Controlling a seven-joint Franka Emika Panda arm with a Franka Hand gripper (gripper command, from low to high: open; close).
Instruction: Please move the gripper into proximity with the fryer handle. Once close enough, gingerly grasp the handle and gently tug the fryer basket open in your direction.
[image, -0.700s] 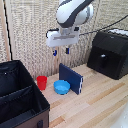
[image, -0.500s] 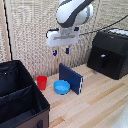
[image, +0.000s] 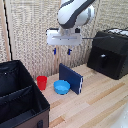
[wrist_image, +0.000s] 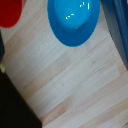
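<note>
The black air fryer (image: 110, 50) stands at the exterior view's right on the wooden table. Its fryer basket (image: 102, 62) forms the shut front face, and the short black fryer handle (image: 103, 59) juts from it. My gripper (image: 62, 51) hangs in the air well to the exterior view's left of the fryer, above a blue bowl (image: 61, 87). It is open, its blue fingertips (image: 69, 51) are spread, and nothing is between them. The wrist view looks down on the blue bowl (wrist_image: 74, 20); fryer and fingers are out of that view.
A red cup (image: 42, 82) stands beside the bowl. A dark blue upright box (image: 70, 78) stands between the bowl and the fryer. A large black fabric bin (image: 20, 100) with dividers fills the near left. A slatted wall lies behind.
</note>
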